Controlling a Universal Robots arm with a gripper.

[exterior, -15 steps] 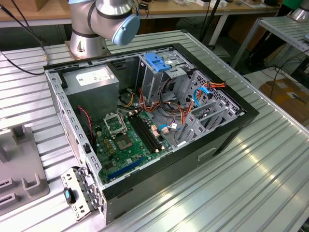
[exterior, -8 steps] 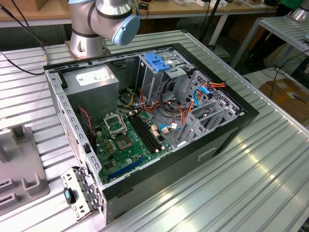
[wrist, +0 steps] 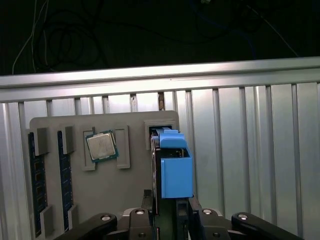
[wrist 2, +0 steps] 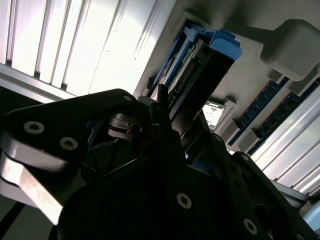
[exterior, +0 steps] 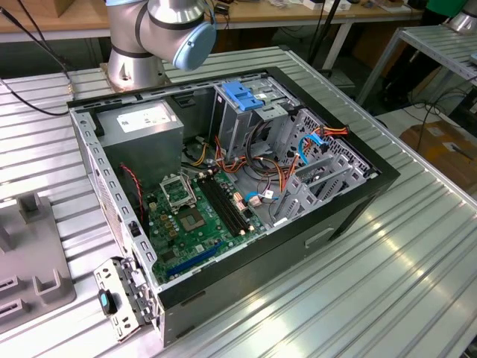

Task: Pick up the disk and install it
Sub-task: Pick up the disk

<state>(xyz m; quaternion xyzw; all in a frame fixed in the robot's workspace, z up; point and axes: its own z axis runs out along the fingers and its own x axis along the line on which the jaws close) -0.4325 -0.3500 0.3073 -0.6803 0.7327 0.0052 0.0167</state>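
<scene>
In both wrist views the gripper [wrist: 169, 212] covers one end of the disk [wrist: 175, 170], so the hold there cannot be judged. In the exterior view the picture's edges cut off the robot arm [exterior: 160, 30] and the grey parts tray [exterior: 22, 253].

case [exterior: 339, 224] top: open, free from above | inside: power-supply box [exterior: 141, 123], drive cage [exterior: 242, 112] and loose cables [exterior: 287, 175] stand in the way, motherboard [exterior: 190, 216] low between them | surface [exterior: 402, 283] on the exterior view's right: bare slats, free | tray [wrist: 115, 195]: disk [wrist: 176, 172] stands upright at its edge, processor [wrist: 101, 146] near one side, bare slats on the other
</scene>
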